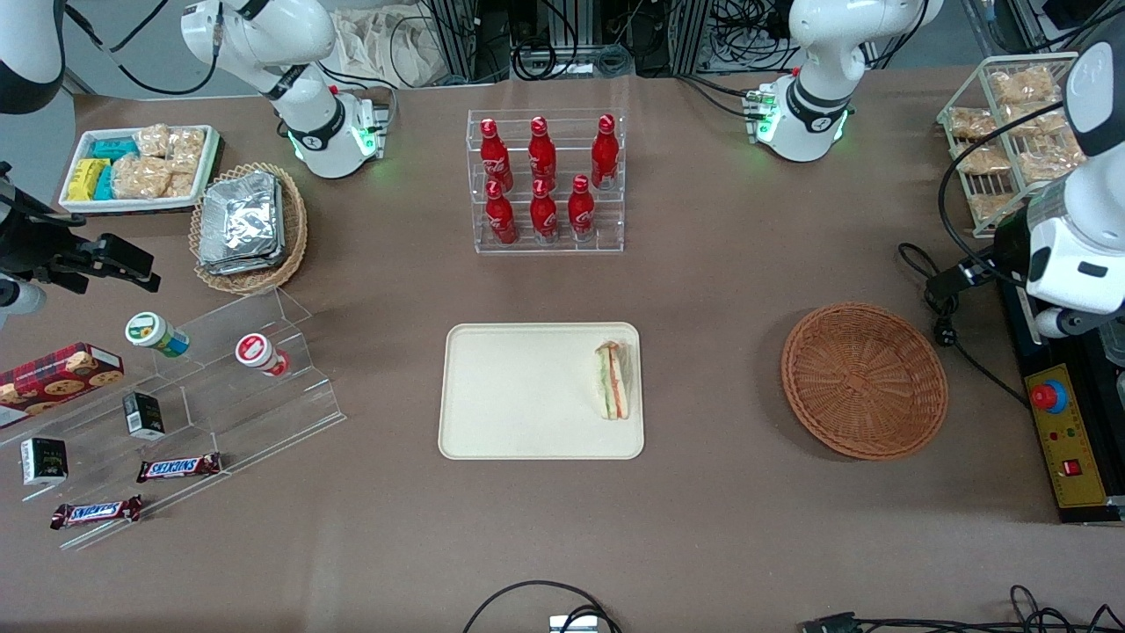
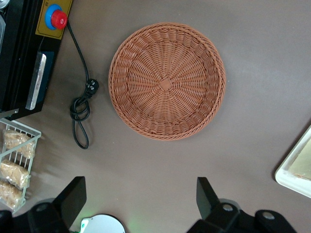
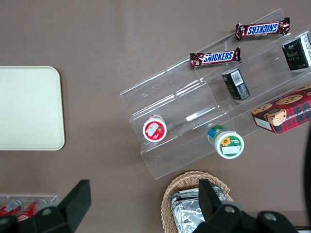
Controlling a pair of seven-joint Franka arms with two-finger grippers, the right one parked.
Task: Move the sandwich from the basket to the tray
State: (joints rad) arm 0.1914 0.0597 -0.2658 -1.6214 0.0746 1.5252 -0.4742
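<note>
With the gripper (image 2: 141,204) high above the table beside the basket (image 1: 864,380), fingers (image 2: 73,196) apart, the sandwich (image 1: 613,380) lies in the tray (image 1: 518,396).

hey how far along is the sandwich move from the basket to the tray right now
Looks essentially done. The sandwich lies on the tray, near the edge closest to the basket, which is empty. Nothing is in hand: the gripper is open, above the table beside the basket. Nothing seems left except perhaps parking the arm.

Brown table (image 1: 721,369) under tray (image 1: 518,396), basket (image 1: 864,381), gripper (image 2: 141,201) overhead
</note>
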